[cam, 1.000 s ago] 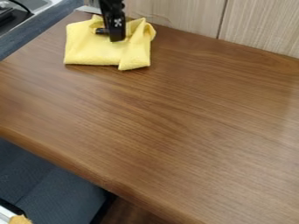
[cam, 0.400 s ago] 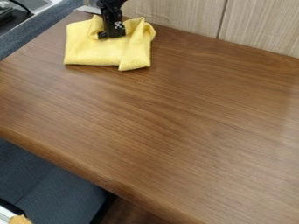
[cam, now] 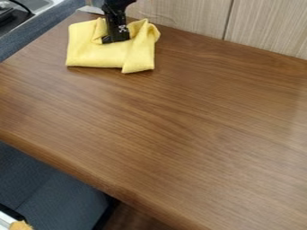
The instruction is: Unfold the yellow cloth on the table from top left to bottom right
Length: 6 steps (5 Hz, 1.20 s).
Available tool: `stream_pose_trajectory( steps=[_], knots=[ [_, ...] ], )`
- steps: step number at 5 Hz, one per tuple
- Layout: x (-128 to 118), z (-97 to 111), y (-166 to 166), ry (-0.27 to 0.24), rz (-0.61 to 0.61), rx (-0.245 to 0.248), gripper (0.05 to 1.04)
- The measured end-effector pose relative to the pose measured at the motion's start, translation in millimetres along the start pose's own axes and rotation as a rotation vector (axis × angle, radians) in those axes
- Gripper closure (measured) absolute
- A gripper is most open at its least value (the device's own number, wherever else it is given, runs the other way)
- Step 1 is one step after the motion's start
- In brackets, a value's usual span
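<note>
From where I stood, the yellow cloth (cam: 99,55) lay bunched and folded at the upper left of the wooden table (cam: 186,117), near the wall panel (cam: 180,17). The black gripper (cam: 116,39) pointed down over the cloth's upper middle. Its state, wide, narrow or holding fabric, could not be determined from my position.

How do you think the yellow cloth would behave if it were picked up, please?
The yellow cloth would probably hang limp, since it lies in soft, loose folds. It is likely light, looking like thin fabric. Its fuzzy-looking surface suggests it would grip rather than slip.
</note>
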State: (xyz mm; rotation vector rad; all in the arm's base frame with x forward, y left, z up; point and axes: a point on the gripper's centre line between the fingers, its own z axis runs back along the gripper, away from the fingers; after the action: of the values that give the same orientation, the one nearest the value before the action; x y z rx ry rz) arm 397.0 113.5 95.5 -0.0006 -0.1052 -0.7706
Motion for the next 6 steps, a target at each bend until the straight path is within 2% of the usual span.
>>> stream_pose_trajectory(
  steps=[1,2,3,4,5,6],
  knots=[
    [-1,21,-11,-0.036,-0.026,0.028,1.016],
    [-2,52,-30,-0.091,-0.057,0.058,1.016],
    [-12,73,-57,-0.116,-0.075,0.064,1.016],
    [-35,67,-93,-0.084,-0.038,0.016,1.016],
    [-60,49,-120,-0.004,-0.019,0.018,1.016],
    [-68,28,-134,0.063,0.034,0.043,1.016]
  ],
)
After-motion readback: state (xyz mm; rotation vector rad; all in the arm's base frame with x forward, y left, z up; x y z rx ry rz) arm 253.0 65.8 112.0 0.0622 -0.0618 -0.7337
